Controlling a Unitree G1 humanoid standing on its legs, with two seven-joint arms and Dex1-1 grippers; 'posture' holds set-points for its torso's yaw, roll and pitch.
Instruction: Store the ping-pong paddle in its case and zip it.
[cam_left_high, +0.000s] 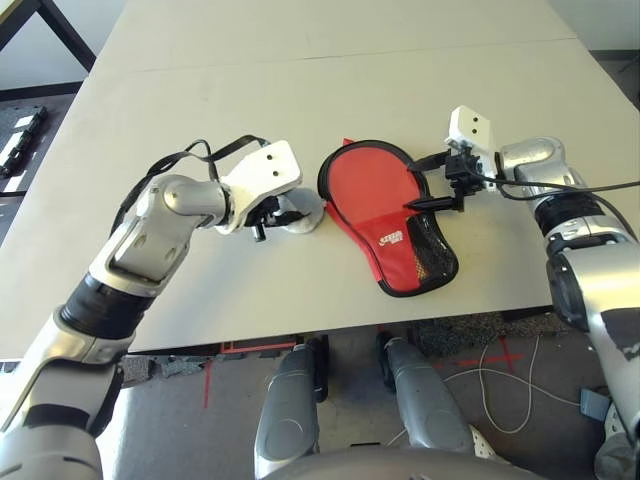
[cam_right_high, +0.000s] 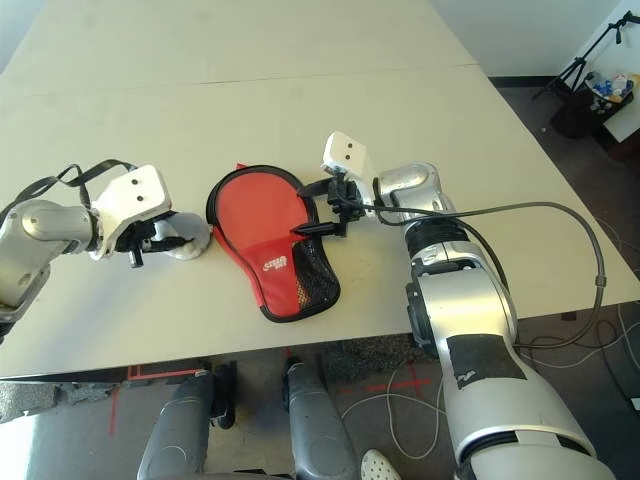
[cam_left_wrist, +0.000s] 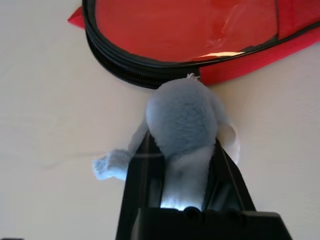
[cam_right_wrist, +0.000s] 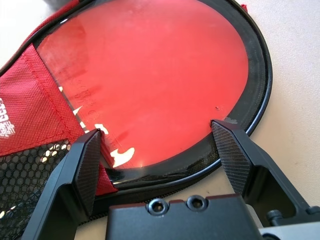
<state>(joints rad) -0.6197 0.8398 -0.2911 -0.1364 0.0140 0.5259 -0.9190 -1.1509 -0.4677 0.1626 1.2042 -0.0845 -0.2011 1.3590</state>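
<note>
Case (cam_left_high: 390, 215) between both robot fingers (cam_right_wrist: 85, 165)

My two head cameras looked forward and down from above the near edge of the table (cam_left_high: 300, 90), and both saw the same middle part with the case (cam_left_high: 385, 215). My left wrist camera sat very near, facing the case's zipper rim. My right wrist camera looked closely onto the ping-pong paddle (cam_right_wrist: 150, 75) inside it.

Silver forearms (cam_left_high: 150, 235), white wrist camera housings (cam_left_high: 268, 170), black cables (cam_right_high: 520, 215), black-fingered hands (cam_right_wrist: 160, 155)
</note>
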